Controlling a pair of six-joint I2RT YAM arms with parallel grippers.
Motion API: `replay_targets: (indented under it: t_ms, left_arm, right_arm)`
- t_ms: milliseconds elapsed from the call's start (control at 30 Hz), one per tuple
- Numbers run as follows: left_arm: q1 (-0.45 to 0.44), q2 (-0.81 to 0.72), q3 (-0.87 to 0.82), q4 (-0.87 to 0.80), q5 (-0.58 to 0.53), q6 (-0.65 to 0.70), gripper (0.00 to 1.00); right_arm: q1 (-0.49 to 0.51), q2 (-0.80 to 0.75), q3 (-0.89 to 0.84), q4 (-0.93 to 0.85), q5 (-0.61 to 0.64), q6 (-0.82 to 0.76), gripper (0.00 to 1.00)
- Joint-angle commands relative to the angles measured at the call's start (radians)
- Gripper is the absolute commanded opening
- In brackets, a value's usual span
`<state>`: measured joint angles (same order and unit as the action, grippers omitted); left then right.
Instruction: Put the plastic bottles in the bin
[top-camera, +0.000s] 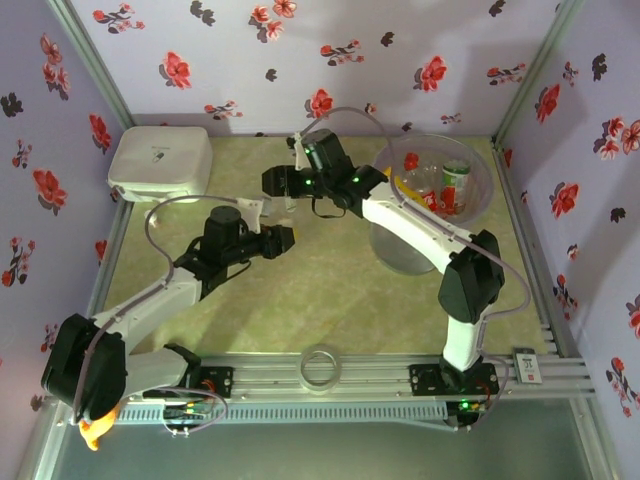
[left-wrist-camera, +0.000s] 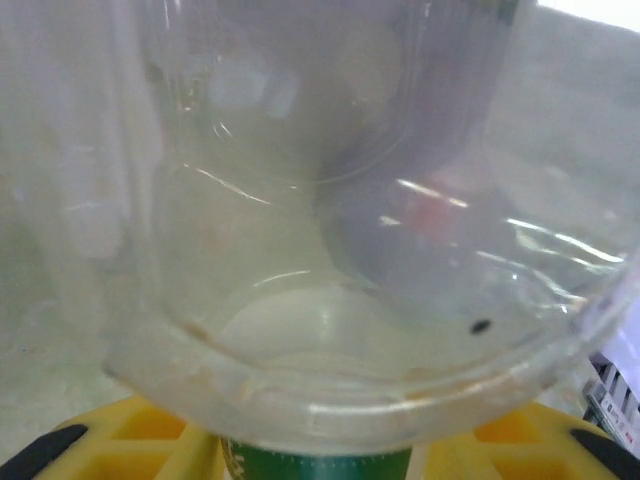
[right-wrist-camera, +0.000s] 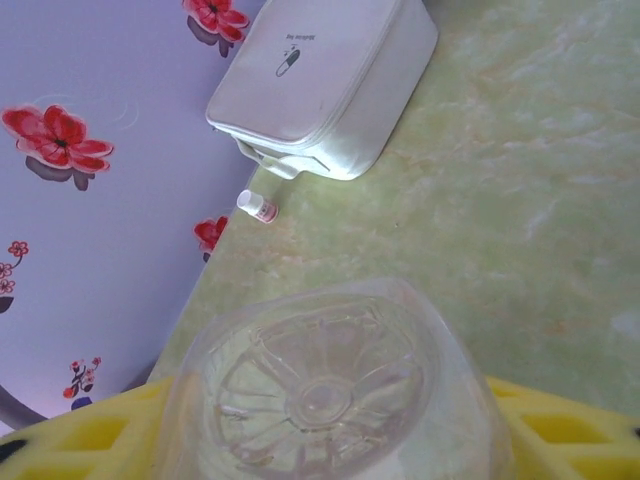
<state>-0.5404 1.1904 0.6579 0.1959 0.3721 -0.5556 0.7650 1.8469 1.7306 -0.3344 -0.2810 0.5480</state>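
A clear plastic bottle (top-camera: 289, 207) hangs above the table's middle, between my two grippers. My left gripper (top-camera: 287, 238) is shut on its green-labelled part (left-wrist-camera: 318, 465), with the clear body (left-wrist-camera: 330, 250) close against the left wrist camera. My right gripper (top-camera: 272, 183) is closing on the other end, and the ribbed base (right-wrist-camera: 320, 390) sits between its yellow fingers (right-wrist-camera: 560, 430). The bin (top-camera: 400, 250) stands at the back right with several bottles (top-camera: 455, 185) inside. A small white-capped bottle (right-wrist-camera: 258, 207) stands by the wall near the white box.
A white rounded box (top-camera: 160, 160) sits in the back left corner. A clear tape ring (top-camera: 321, 367) lies on the front rail between the arm bases. Flowered walls close in the left, back and right sides.
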Motion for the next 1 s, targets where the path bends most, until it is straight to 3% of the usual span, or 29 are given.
replay_targets:
  t_ms: [0, 67, 100, 133, 233, 300, 400, 733, 967]
  left_arm:
    - [-0.004, -0.006, 0.007, 0.079, 0.008, -0.018, 0.00]
    - [-0.004, -0.016, 0.003, 0.077, 0.004, -0.019, 0.04]
    - [-0.004, -0.021, 0.003, 0.077, 0.003, -0.024, 0.15]
    - [-0.004, -0.025, 0.001, 0.077, 0.004, -0.031, 0.35]
    - [-0.005, -0.044, -0.014, 0.086, 0.004, -0.045, 0.69]
    - [-0.004, -0.060, -0.024, 0.089, 0.004, -0.047, 0.84]
    - [-0.005, -0.082, -0.036, 0.090, 0.016, -0.049, 0.98]
    - [-0.007, -0.132, -0.036, 0.105, 0.092, -0.084, 1.00]
    - [-0.062, -0.037, 0.052, 0.100, 0.109, -0.088, 0.99]
  right_arm:
    - [-0.007, -0.010, 0.007, 0.000, 0.005, 0.015, 0.56]
    - [-0.010, -0.012, 0.006, 0.002, 0.008, 0.011, 0.54]
    - [-0.012, -0.012, 0.007, 0.002, 0.009, 0.009, 0.53]
    - [-0.013, -0.012, 0.010, 0.004, 0.008, 0.005, 0.51]
    - [-0.019, -0.013, 0.023, 0.002, 0.012, -0.008, 0.44]
    - [-0.025, -0.015, 0.039, 0.000, 0.014, -0.019, 0.40]
    - [-0.036, -0.013, 0.076, 0.001, 0.025, -0.037, 0.38]
    - [-0.122, -0.003, 0.313, -0.095, 0.106, -0.177, 0.32]
    - [-0.201, -0.100, 0.430, -0.225, 0.201, -0.301, 0.30]
